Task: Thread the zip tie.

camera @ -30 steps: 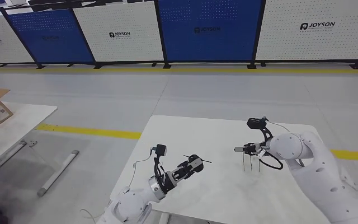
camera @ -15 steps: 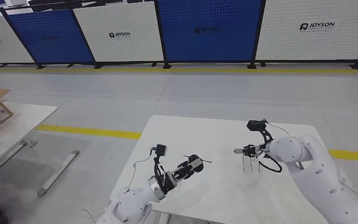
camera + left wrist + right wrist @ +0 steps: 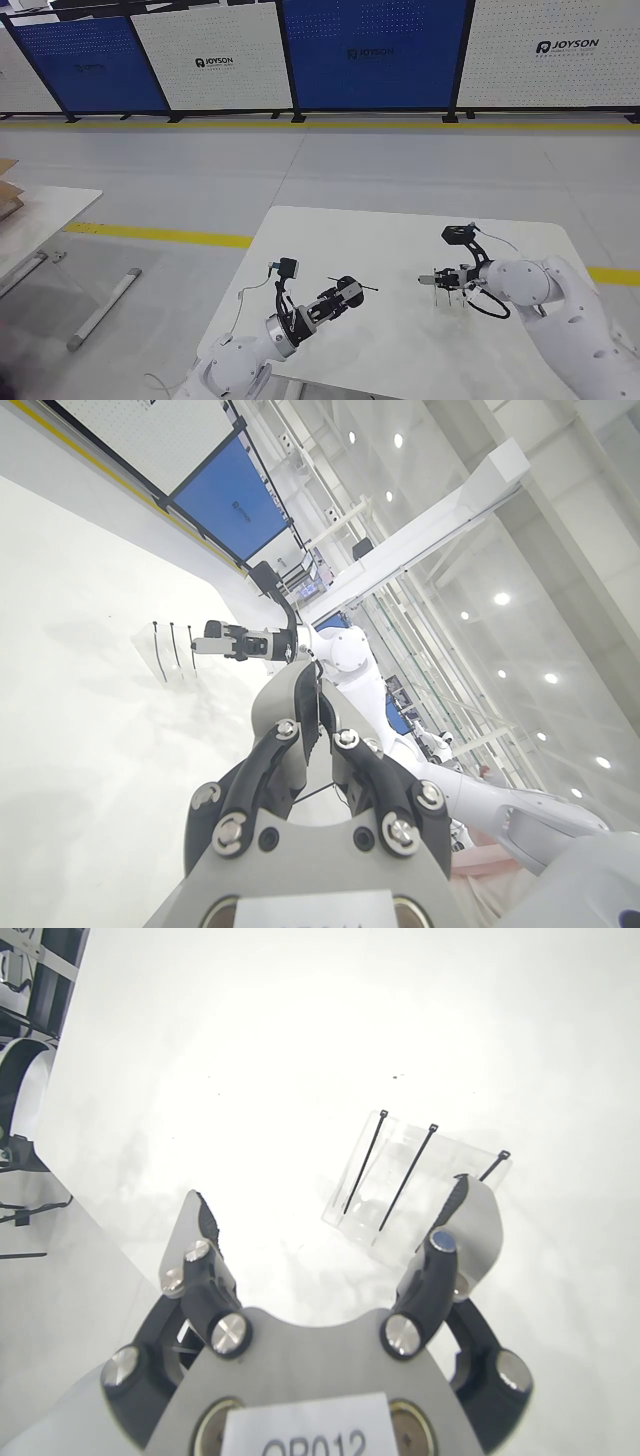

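Note:
My left gripper [image 3: 349, 292] hovers over the near left part of the white table [image 3: 380, 235], shut on a thin black zip tie [image 3: 371, 288]. In the left wrist view that tie [image 3: 317, 704] runs between the closed pads. A clear holder [image 3: 361, 1220] carries three more black zip ties [image 3: 406, 1179] leaning side by side. My right gripper [image 3: 330, 1195] is open just above and beside the holder [image 3: 450, 297], nothing between its fingers, and one finger [image 3: 475, 1213] covers part of the third tie. The left wrist view shows the right gripper [image 3: 199, 645] next to the holder [image 3: 167, 650].
The table's near left edge [image 3: 80, 1208] runs close behind the right gripper's view. Bare tabletop lies between the two arms. Blue and white partition panels [image 3: 370, 50] stand far behind across the floor.
My right gripper has shifted a little nearer and lower, closer to the holder. The left arm and its zip tie have not moved.

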